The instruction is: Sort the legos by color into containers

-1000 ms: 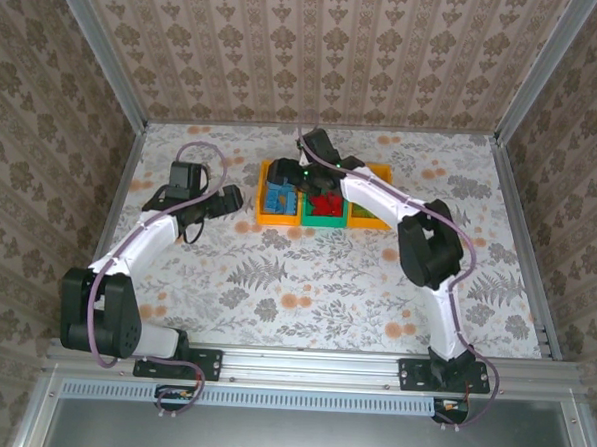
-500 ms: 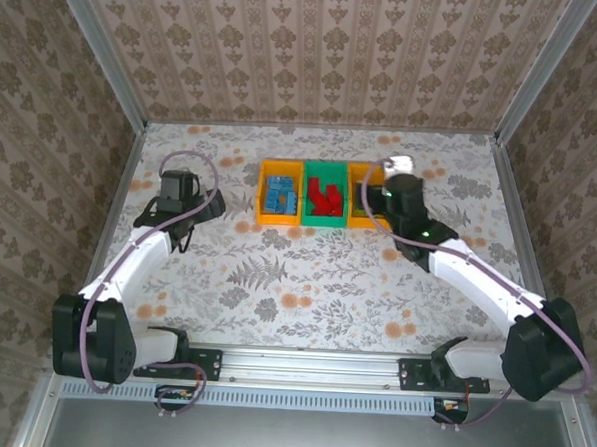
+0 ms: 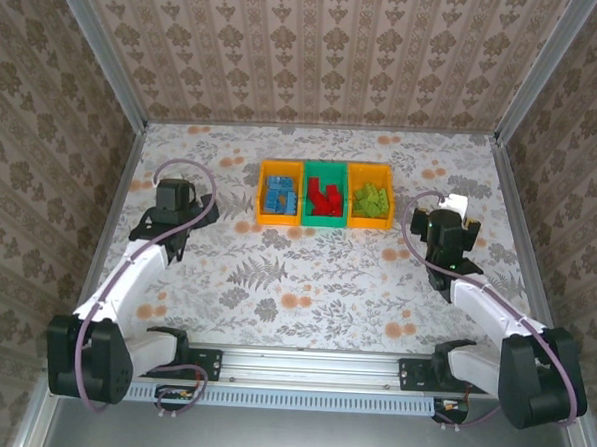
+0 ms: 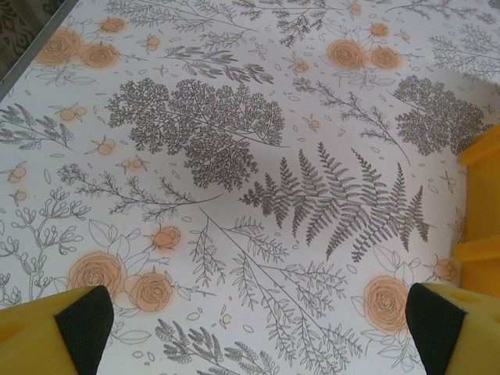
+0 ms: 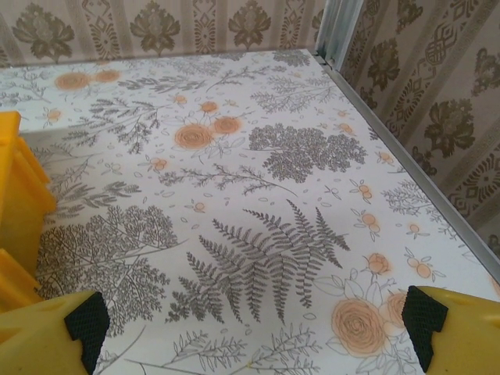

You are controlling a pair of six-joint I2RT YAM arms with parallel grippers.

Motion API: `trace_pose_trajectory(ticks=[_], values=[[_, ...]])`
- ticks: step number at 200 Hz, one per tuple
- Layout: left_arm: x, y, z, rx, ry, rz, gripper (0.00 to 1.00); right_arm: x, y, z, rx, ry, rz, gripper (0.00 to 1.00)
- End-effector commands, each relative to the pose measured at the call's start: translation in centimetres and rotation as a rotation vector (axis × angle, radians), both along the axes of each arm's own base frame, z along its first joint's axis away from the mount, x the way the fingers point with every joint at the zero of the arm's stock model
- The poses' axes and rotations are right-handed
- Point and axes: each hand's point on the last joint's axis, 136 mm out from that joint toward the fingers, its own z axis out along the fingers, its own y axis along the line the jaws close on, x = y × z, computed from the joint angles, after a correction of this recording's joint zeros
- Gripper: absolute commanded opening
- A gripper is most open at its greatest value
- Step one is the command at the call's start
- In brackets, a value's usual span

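- Robot test cell, lab-type rig rather than a lived-in room.
- Damask wallpaper panels box in the back and both sides, with aluminium frame posts in the upper corners.
- Floral table cover mid-frame.
- Bottom edge has an aluminium rail carrying the bolted arm bases, with a slotted cable duct below.

A table with a pale cover printed in grey ferns and orange flowers carries, toward twelve o'clock, three open bins joined in a row: orange-yellow, green, orange-yellow.
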Motion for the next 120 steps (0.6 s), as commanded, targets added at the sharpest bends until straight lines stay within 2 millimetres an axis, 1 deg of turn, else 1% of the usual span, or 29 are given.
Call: trace_pose_trajectory(ticks=[1, 35, 70, 83, 120], values=[[-0.2, 0.7, 0.9, 0.036, -0.041, 0.002, 1.0, 0.7, -0.2, -0.1, 0.035, -0.048, -0.008, 0.99], [-0.7, 0.9, 0.8, 0.044, -0.028, 0.01, 1.0, 1.6, 0.0, -0.8, 0.053, -0.051, 0.008, 1.0], [-0.7, 1.1, 1.0, 0.054, -0.036, 0.011, 1.0, 2.2, 0.1, -1.8, 0.037, -0.049, 0.048, 1.0], [-0.7, 1.4, 1.1, 0.071, -0.04, 0.021, 1.0, 2.4, 0.0, -2.2, 0.03, -0.058, 0.055, 1.0], [-0.9, 2.1, 1.6, 0.091, -0.08, 0.055, 1.0, 3.6, 0.1, -1.8, 0.001, -0.083, 0.088, 1.0]])
